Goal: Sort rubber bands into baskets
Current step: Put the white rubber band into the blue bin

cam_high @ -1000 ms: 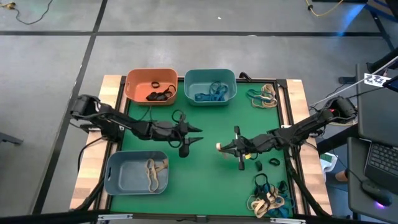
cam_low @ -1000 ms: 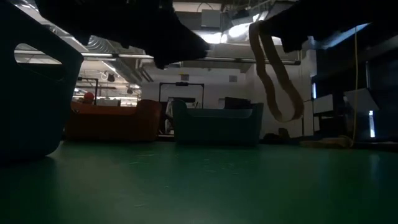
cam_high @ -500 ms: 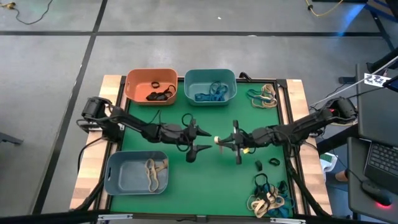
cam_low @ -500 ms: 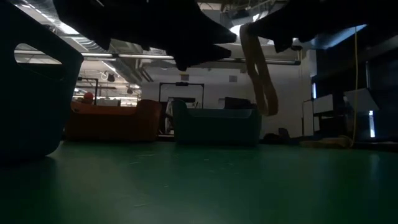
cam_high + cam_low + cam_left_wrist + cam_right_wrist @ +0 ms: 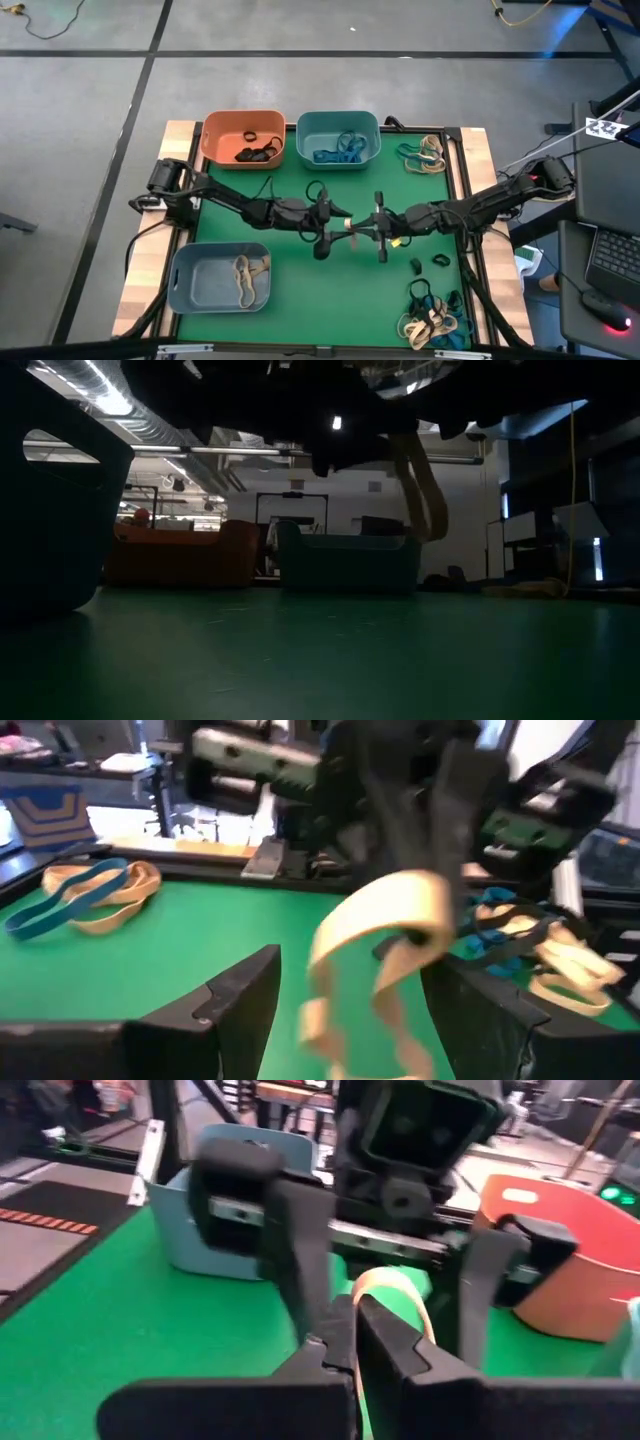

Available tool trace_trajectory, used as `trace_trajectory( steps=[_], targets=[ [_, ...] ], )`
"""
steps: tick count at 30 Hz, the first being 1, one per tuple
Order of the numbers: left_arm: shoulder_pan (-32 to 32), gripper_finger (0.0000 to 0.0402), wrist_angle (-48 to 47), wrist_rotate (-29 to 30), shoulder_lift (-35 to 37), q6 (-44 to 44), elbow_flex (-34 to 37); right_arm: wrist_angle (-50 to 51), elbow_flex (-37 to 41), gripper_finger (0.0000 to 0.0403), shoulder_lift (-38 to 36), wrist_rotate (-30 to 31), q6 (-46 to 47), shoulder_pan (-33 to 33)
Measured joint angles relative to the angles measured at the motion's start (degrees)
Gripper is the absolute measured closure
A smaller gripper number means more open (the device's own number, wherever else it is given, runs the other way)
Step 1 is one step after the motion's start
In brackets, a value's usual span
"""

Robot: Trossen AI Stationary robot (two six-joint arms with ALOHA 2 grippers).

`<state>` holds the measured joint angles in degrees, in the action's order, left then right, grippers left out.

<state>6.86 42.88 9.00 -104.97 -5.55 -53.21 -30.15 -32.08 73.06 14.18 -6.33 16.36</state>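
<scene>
Tan rubber band [image 5: 385, 955] hangs above the middle of the green table [image 5: 300, 270], pinched at its upper end by the right gripper [image 5: 352, 1342], whose fingers are pressed together on it. The band droops in a loose loop clear of the mat. The left gripper [image 5: 338, 230] meets it from the opposite side, fingers spread wide with the band hanging between them; no contact is visible.

Near edge: the grey-blue basket [image 5: 190, 285] at the near-left corner holds tan bands. A loose pile of teal and tan bands [image 5: 432, 315] lies at the near-right corner, with two small black bands [image 5: 428, 263] just beyond it.

Far edge: the orange basket [image 5: 225, 130] holds black bands and the teal basket [image 5: 338, 124] beside it holds blue-teal bands. Another small heap of bands [image 5: 425, 155] lies at the far-right corner.
</scene>
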Motion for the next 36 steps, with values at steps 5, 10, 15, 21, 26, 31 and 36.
trace_trajectory(
  steps=[5,10,15,21,26,31,36],
  targets=[
    [0.27,0.0163,-0.14,-1.1,0.04,0.01,-0.27,-0.2,0.0,0.0397,0.0,2.31,-0.22,-0.02],
    [0.34,0.0197,-0.15,-1.16,0.04,0.01,-0.26,-0.31,0.0,0.0397,0.0,2.77,-0.15,-0.02],
    [0.02,0.0268,0.26,-1.2,0.04,0.01,-0.26,-2.79,0.0,0.0397,0.0,2.75,-0.1,0.0],
    [-0.31,0.0358,0.19,-1.16,0.04,-0.3,-0.24,-4.13,0.0,0.0397,0.0,2.75,0.19,0.0],
    [-0.25,0.0392,0.21,-1.21,0.06,1.2,-0.22,-5.29,0.01,0.0381,0.0,0.42,3.23,0.0],
    [0.08,0.0387,-3.3,-1.18,1.57,2.79,-0.22,-6.32,0.0,0.031,-0.1,-1.53,3.48,0.11],
    [1.37,0.0396,-18.02,-1.14,8.42,6.1,-0.2,-5.53,0.02,0.0247,-0.57,-6.7,3.51,0.16]
  ],
)
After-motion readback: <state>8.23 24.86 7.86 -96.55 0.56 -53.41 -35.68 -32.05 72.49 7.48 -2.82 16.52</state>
